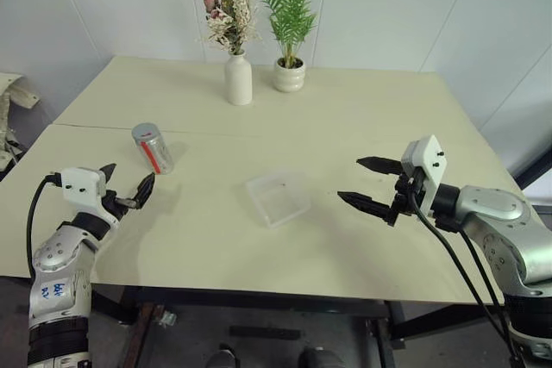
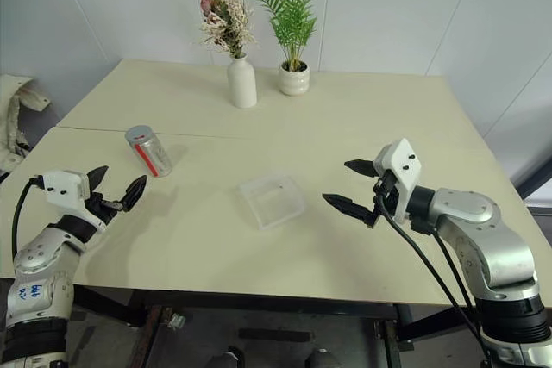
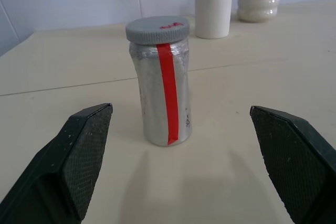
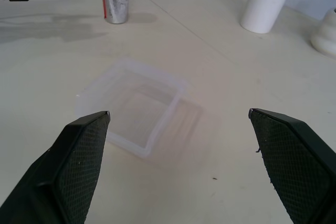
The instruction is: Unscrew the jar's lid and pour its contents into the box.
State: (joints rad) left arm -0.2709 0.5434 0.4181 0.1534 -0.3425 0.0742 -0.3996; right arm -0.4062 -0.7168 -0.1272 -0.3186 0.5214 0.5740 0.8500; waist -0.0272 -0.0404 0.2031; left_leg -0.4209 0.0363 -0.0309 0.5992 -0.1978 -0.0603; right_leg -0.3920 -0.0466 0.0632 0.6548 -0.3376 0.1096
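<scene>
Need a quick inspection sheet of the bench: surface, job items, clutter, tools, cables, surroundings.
Surface: cream table, a seam running across it; dry, nothing spilled.
Job's things: jar upright on the robot's left, lid on it, a red strip down its side; clear box mid-table, looks empty; contents not visible.
Clutter: white vase with dried flowers and white ribbed plant pot side by side at the far edge.
Tools: left tool open, facing the jar, apart from it; right tool open, facing the box, apart from it.
Cables: black cable along right arm; another at left wrist.
Surroundings: white panelled wall.
</scene>
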